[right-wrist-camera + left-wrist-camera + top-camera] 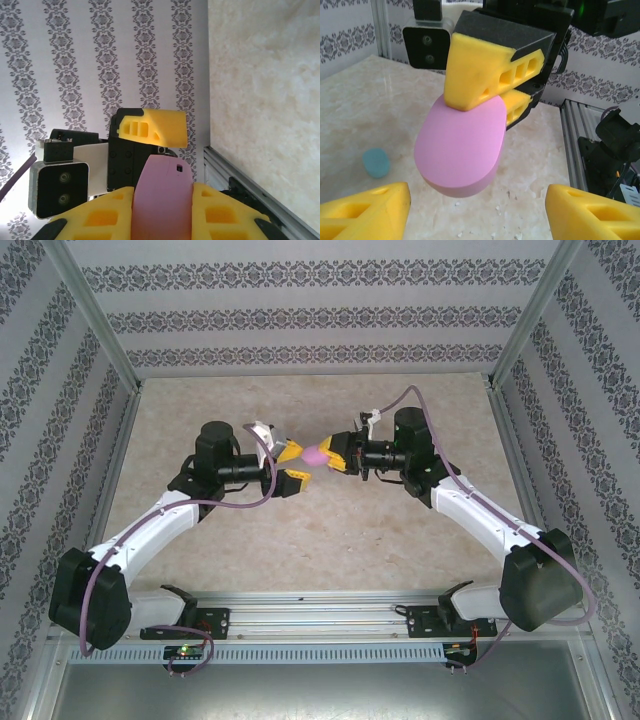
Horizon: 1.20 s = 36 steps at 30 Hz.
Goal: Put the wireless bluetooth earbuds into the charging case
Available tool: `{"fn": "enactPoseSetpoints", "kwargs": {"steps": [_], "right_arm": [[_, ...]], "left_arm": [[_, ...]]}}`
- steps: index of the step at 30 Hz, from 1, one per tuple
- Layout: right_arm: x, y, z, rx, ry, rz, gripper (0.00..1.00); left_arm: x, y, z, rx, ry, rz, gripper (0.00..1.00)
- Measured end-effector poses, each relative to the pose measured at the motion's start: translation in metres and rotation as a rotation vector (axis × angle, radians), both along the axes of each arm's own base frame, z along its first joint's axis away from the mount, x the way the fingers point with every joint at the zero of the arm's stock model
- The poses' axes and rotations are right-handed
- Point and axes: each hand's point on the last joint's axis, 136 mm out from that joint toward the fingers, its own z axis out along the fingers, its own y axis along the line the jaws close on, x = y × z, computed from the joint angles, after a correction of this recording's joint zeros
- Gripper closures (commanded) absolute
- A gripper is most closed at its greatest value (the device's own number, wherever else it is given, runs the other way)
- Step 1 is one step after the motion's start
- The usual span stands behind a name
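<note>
While the pink charging case is held clear of the table, clamped between the yellow fingers of the right gripper, the left gripper is seen facing it with its jaws spread wide and nothing in them. The case appears shut, and no earbud is seen in or at it. A small light blue piece is noted lying on the table, below and to one side in the left wrist view; whether it is an earbud or a second case cannot be determined. Risks are judged as follows. The case is gripped at one end only, on a smooth rounded shell, so a push or pull from the left fingers could twist it out of the clamp and drop it. Should the lid be pried off-centre, the case may pivot rather than open. The two sets of fingers are close together, and a collision is possible.
</note>
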Motion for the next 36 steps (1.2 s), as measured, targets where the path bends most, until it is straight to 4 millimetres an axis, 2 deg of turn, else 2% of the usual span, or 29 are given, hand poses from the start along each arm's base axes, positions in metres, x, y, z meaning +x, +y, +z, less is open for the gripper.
{"fn": "enactPoseSetpoints", "kwargs": {"steps": [4, 13, 20, 25, 31, 36], "right_arm": [[0.0, 0.001, 0.008, 0.027, -0.003, 0.005, 0.88], [-0.002, 0.003, 0.014, 0.05, 0.001, 0.015, 0.88], [-0.001, 0.003, 0.018, 0.066, -0.002, 0.016, 0.88], [-0.002, 0.004, 0.021, 0.077, 0.0, 0.02, 0.88], [-0.004, 0.005, 0.02, 0.087, -0.004, 0.027, 0.88], [-0.004, 0.006, 0.014, 0.084, 0.012, 0.027, 0.88]], "left_arm": [[0.003, -0.004, 0.006, -0.034, -0.01, -0.019, 0.34], [0.01, -0.012, 0.001, -0.08, 0.036, -0.057, 0.45], [0.009, -0.014, 0.009, -0.103, 0.022, -0.07, 0.47], [0.009, -0.014, 0.015, -0.122, 0.021, -0.076, 0.57], [0.009, -0.013, 0.018, -0.136, 0.023, -0.08, 0.5], [0.008, -0.013, 0.022, -0.145, 0.017, -0.087, 0.52]]}}
